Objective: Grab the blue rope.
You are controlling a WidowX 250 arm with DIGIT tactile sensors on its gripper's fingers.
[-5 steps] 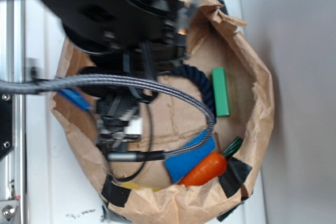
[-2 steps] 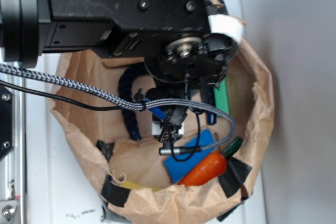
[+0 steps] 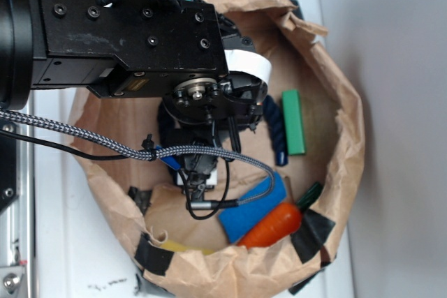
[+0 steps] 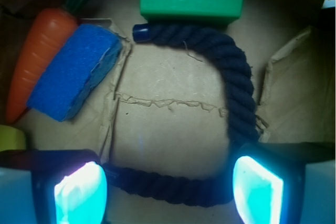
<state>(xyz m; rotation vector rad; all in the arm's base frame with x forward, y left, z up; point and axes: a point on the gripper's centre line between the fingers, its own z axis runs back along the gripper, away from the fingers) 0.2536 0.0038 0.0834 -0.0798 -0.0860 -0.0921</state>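
Blue rope [image 4: 231, 77] lies on the floor of the brown paper bag [image 3: 349, 123], bent in a U: one leg runs beside the green block [image 4: 191, 4] and ends in a glossy sealed tip, the bend turns down the right of the wrist view, and the other leg runs along the bottom of that view between the two fingertips. The gripper [image 4: 169, 187] is spread wide, empty, its glowing pads [image 4: 80, 195] standing at either end of that lower leg, with the right pad close to the bend. This looks like the approach step, with the grasp not yet made. The next move likely calls for a descent until the pads straddle the rope, perhaps with a wrist turn, since the jaws now seem to lie along that leg rather than across it; closing as they stand could clamp the rope lengthwise or slip off it. From the exterior view the arm hides most of the rope, showing only a short dark stretch next to the green block. The bag also holds a lighter blue block [image 4: 73, 72] and an orange carrot [image 4: 39, 51] touching it, well apart from the rope's lower leg, plus something yellow [image 4: 10, 139] at the edge.
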